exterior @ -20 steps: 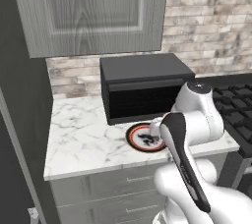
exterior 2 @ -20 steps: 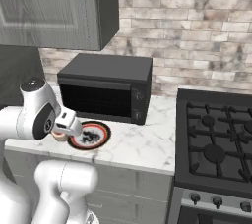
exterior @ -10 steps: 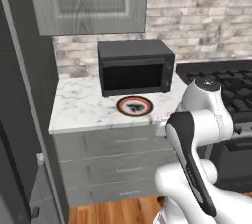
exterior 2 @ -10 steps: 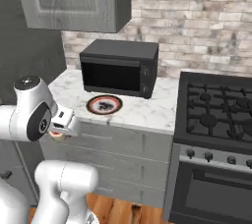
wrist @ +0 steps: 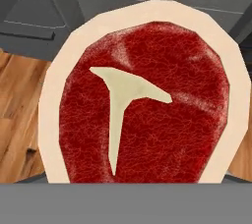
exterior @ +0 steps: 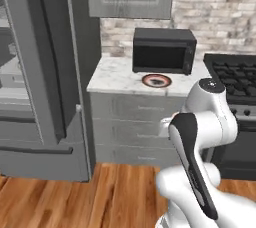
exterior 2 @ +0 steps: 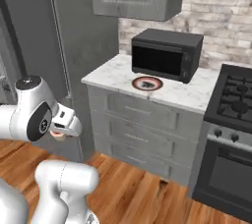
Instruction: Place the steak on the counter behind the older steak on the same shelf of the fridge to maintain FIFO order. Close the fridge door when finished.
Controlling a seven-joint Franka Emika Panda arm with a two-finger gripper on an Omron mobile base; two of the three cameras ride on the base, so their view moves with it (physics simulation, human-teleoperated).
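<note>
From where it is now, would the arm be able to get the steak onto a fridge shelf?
Probably not yet. The end effector, shut on the steak, hangs low beside the drawers, while the fridge stands off to the left with its open door edge-on between them.

table (exterior: pixel 120 74): white marble with grey veins, light grey drawers under it, sits well beyond the fingers
on the table: a black microwave (exterior: pixel 163 50) at the back by the brick wall, and a round red-rimmed plate (exterior: pixel 156 80) just in front of it
floor (exterior: pixel 100 197): orange wood planks, under the fingers, nothing loose on it that I can spot
</note>
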